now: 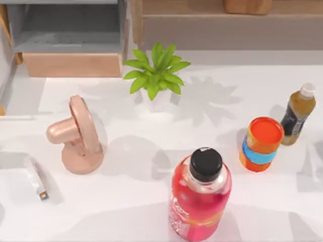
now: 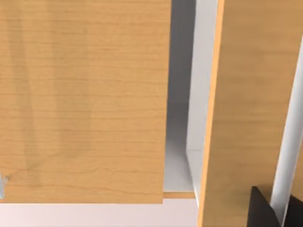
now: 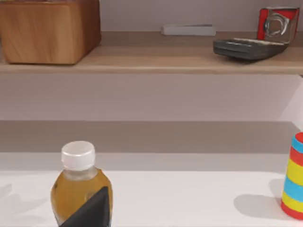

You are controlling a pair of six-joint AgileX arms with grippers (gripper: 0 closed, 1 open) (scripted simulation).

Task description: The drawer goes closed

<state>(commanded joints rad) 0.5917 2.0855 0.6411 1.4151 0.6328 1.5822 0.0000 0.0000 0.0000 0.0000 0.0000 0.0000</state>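
Tan wood of the drawer front sits square ahead of my left gripper, close enough to push; drawer stands pulled out; jaw state I cannot tell; my right gripper idles in front of the amber bottle.

- Potted green plant at the back middle of the white counter.
- Pink desk fan left of centre, standing upright.
- Small white stapler-like item near the left edge; hard to tell exactly what.
- Large pink bottle with black cap at the front, right of centre.
- Striped orange-and-blue can to the right, just beside an amber bottle with white cap.
- Long wooden shelf behind the counter, carrying a wooden block, a flat grey slab, a dark calculator-like device and a red box.
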